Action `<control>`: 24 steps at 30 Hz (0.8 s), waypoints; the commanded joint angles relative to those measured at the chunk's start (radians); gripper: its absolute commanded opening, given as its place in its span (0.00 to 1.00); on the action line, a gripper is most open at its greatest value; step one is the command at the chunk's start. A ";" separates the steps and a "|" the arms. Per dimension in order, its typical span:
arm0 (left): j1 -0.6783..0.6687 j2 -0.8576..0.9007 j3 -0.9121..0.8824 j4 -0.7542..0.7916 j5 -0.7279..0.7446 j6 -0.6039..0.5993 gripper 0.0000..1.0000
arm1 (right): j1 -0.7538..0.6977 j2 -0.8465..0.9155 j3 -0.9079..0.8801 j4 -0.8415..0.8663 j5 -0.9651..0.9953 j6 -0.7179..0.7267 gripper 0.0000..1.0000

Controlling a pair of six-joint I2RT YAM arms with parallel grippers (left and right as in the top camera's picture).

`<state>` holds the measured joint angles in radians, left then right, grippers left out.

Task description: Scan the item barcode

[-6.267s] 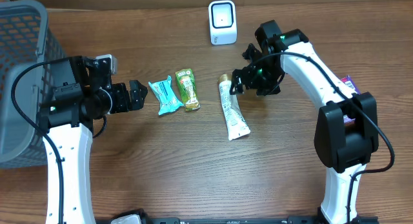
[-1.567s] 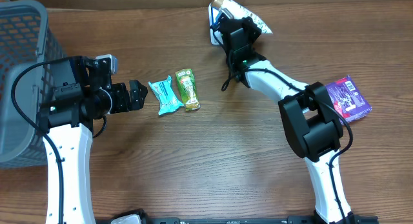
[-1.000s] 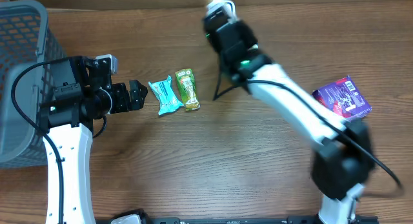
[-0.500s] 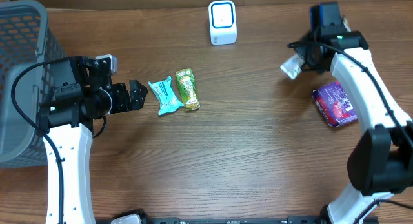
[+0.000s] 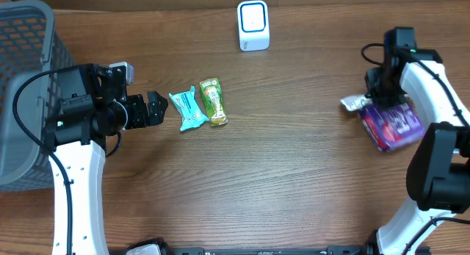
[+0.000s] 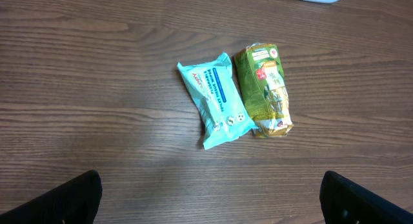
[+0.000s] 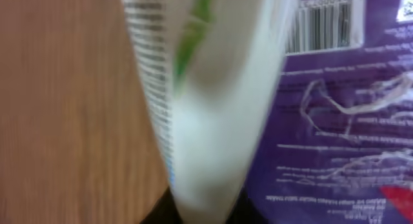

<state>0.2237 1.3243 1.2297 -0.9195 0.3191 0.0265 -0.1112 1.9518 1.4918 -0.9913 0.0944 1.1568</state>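
Tube [image 5: 354, 103] is hung over purple packet [image 5: 396, 126], prob. for set-down; R gripper [image 5: 380, 93] holds the tube; L gripper [image 5: 156, 109] is spread, idle.

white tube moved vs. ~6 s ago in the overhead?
Yes. The white tube lay on the table below and slightly right of the scanner; now it is far off to the scanner's right, at the purple packet.

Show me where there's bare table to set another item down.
Widest free patch: the middle of the table, bordered by the green packet, the scanner and the purple pack. The strip along the front edge is bare. Crowded: the right edge, where the right gripper is by the white tube and pack; and around the teal packet by the left gripper.
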 commanded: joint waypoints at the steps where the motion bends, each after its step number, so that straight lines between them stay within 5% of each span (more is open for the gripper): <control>1: -0.002 -0.009 0.014 0.001 0.011 0.012 0.99 | -0.040 -0.011 0.005 -0.022 -0.010 -0.085 0.67; 3: -0.002 -0.009 0.014 0.001 0.011 0.011 1.00 | -0.061 -0.013 0.024 -0.040 -0.061 -0.214 0.76; 13: -0.002 -0.009 0.014 0.001 0.011 0.012 1.00 | 0.037 -0.119 0.179 -0.125 -0.176 -0.605 0.80; 24: -0.002 -0.009 0.014 0.001 0.011 0.012 1.00 | 0.545 -0.041 0.178 0.074 -0.151 -0.608 0.83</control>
<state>0.2237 1.3243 1.2297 -0.9192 0.3191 0.0265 0.3367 1.8778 1.6577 -0.9535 -0.0708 0.5716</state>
